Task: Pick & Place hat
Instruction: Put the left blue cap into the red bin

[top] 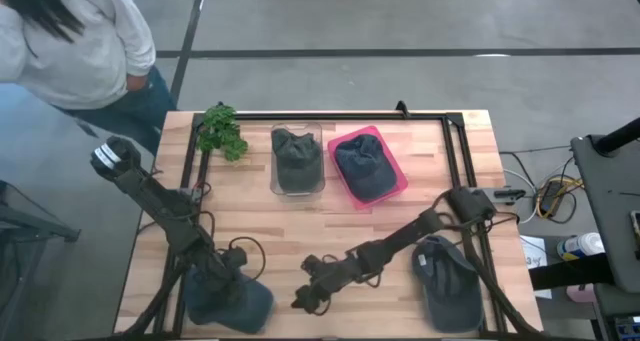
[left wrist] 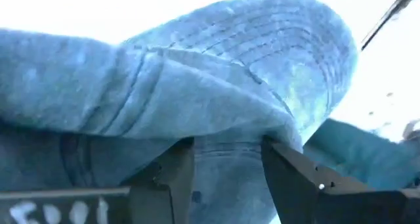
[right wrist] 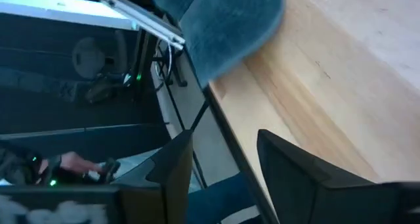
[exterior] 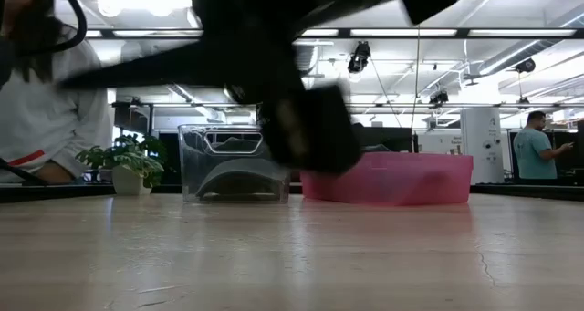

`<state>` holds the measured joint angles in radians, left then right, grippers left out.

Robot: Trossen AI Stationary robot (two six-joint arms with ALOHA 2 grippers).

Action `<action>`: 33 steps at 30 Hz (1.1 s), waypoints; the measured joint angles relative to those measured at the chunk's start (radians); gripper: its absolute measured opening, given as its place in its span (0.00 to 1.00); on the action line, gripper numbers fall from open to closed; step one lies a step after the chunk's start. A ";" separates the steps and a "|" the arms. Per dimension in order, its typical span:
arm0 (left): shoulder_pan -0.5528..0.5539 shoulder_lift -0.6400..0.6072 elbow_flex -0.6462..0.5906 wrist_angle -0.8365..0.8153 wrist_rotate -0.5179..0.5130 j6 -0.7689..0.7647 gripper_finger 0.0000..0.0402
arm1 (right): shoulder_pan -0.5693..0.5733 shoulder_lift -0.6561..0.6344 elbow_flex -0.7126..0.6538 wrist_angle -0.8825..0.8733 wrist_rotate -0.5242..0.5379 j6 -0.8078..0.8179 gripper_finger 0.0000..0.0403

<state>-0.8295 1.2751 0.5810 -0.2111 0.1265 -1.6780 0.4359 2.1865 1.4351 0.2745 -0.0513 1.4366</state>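
Observation:
A dark blue hat (top: 238,303) lies at the table's near left corner, and my left gripper (top: 230,277) is down on its far part, shut on it. In the left wrist view its blue cloth (left wrist: 216,73) fills the picture above that gripper (left wrist: 226,178). My right gripper (top: 305,296) reaches to the middle of the near edge. It is open and touches nothing (right wrist: 223,178). Beyond its fingers a hat's brim (right wrist: 223,20) lies at the table edge. A second loose hat (top: 447,281) lies near right, under the right arm. My left gripper has a bunched fold of the hat's cloth (left wrist: 226,155) pinched between its two fingers (left wrist: 167,178). It comes slanting down from the table's far left. The brim (left wrist: 289,46) spreads out beyond the fingers. Whether the hat is off the table, I cannot tell.
A clear bin (top: 297,161) and a pink bin (top: 367,166), each with a dark hat inside, stand at the far middle. A potted plant (top: 222,131) is far left. A person (top: 70,41) stands beyond the far left corner. Bare wood (top: 300,221) lies between the bins and the arms.

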 joint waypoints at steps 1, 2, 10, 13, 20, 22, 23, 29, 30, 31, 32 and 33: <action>0.000 0.000 -0.012 0.031 -0.027 -0.004 0.42 | 0.001 0.031 0.031 -0.001 0.000 0.008 0.42; 0.000 0.000 -0.022 0.060 -0.056 -0.004 0.42 | 0.000 0.064 0.066 -0.003 0.000 0.017 0.44; 0.006 0.000 -0.048 0.130 -0.199 0.139 0.42 | -0.024 0.258 0.323 -0.004 0.016 0.093 0.52; 0.006 0.000 -0.044 0.137 -0.244 0.237 0.42 | -0.038 0.286 0.370 -0.016 0.043 0.105 0.52; 0.014 0.000 -0.045 0.122 -0.277 0.381 0.42 | -0.052 0.267 0.401 -0.162 0.062 0.129 0.53; 0.015 0.000 -0.047 0.055 -0.277 0.383 0.42 | -0.050 0.248 0.408 -0.245 0.052 0.112 0.53; 0.017 0.000 -0.047 0.022 -0.276 0.383 0.42 | -0.047 0.239 0.412 -0.292 0.043 0.108 0.53; 0.041 0.000 -0.071 -0.054 -0.303 0.300 0.42 | -0.021 0.210 0.440 -0.490 -0.021 0.129 0.53; 0.048 0.000 -0.079 -0.047 -0.307 0.286 0.42 | -0.014 0.210 0.441 -0.494 -0.020 0.135 0.53; 0.056 0.000 -0.086 -0.037 -0.309 0.273 0.42 | -0.007 0.210 0.441 -0.496 -0.009 0.143 0.53; 0.062 0.000 -0.095 -0.020 -0.312 0.264 0.42 | -0.001 0.210 0.441 -0.496 0.015 0.160 0.53; 0.069 0.000 -0.101 -0.010 -0.318 0.259 0.42 | 0.003 0.210 0.438 -0.493 0.046 0.180 0.53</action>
<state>-0.7602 1.2747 0.4804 -0.2211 -0.1916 -1.4187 0.4385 2.3970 1.8728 -0.2188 -0.0056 1.6163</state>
